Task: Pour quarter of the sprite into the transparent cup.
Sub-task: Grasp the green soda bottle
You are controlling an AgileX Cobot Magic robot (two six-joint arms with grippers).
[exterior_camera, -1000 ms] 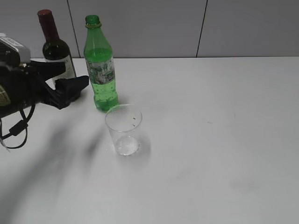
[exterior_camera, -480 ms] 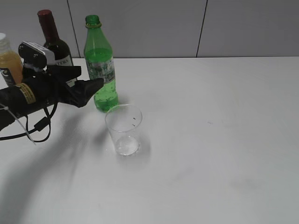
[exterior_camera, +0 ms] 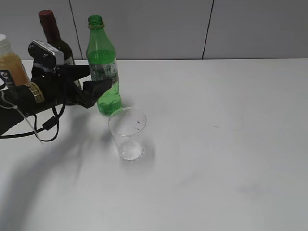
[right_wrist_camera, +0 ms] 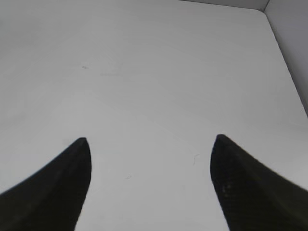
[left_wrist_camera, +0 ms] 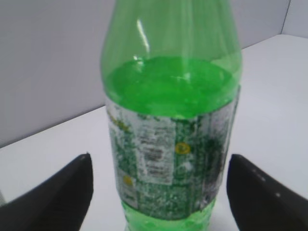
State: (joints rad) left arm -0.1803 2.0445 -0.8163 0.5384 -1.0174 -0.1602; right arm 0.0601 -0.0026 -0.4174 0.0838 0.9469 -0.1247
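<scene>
The sprite [exterior_camera: 103,67] is a tall green bottle with no cap, standing upright at the back left of the white table; up close its label [left_wrist_camera: 171,159] fills the left wrist view. My left gripper [exterior_camera: 96,81] is open at label height just left of the bottle, with one black finger [left_wrist_camera: 57,197] on each side and a gap to the plastic. The transparent cup [exterior_camera: 127,133] stands empty in front of the bottle. My right gripper [right_wrist_camera: 150,159] is open over bare table, and it is outside the exterior view.
A dark wine bottle [exterior_camera: 54,43] with a red top stands behind my left arm. An orange juice bottle [exterior_camera: 9,65] is at the far left edge. A grey wall runs behind the table [exterior_camera: 216,144].
My left arm has swung right and forward from the left edge until its open fingers bracket the sprite. The bottle and cup have not moved.
</scene>
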